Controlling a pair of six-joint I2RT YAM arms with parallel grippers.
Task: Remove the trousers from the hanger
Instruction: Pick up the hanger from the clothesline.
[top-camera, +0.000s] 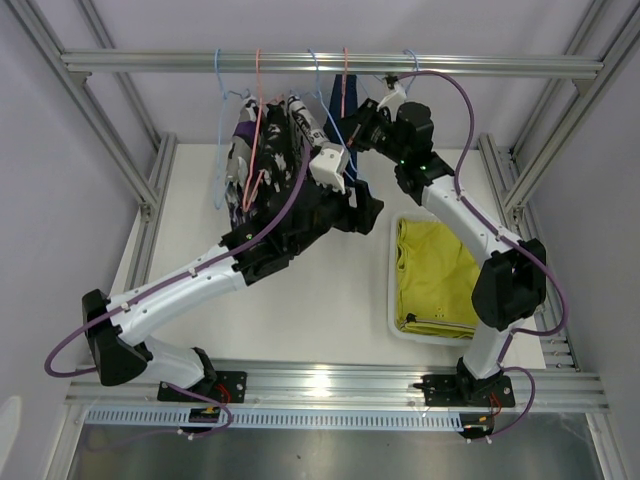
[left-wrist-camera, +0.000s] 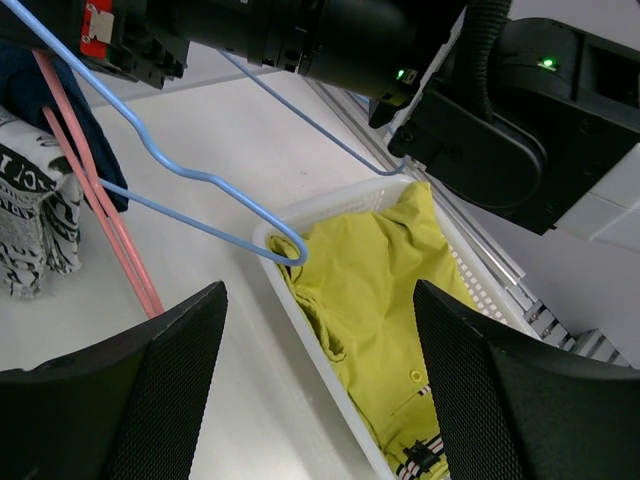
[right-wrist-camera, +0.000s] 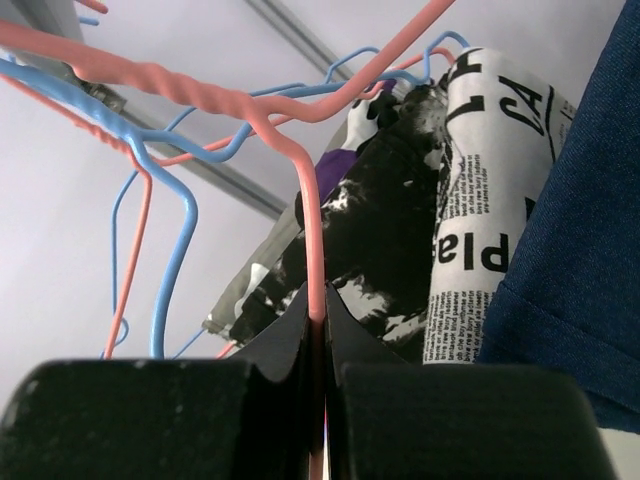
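Trousers (right-wrist-camera: 400, 240) behind right pincer (right-wrist-camera: 316, 318), slightly right (pink hanger (right-wrist-camera: 311, 220) pinched)

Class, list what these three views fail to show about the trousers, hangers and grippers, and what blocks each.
- Top view: the patterned trousers are largely covered by the left arm; their count is unclear.
- Right wrist view: the pink hanger below the right gripper is hidden by its fingers.
- Left wrist view: the yellow-green garment is cut off by the bottom edge.

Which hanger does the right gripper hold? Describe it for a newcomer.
A metal rail crosses the top, hung with wire hangers. Near its middle, by the navy trousers, hangs a pink hanger. The right gripper pinches it; the hangers either side are blue.
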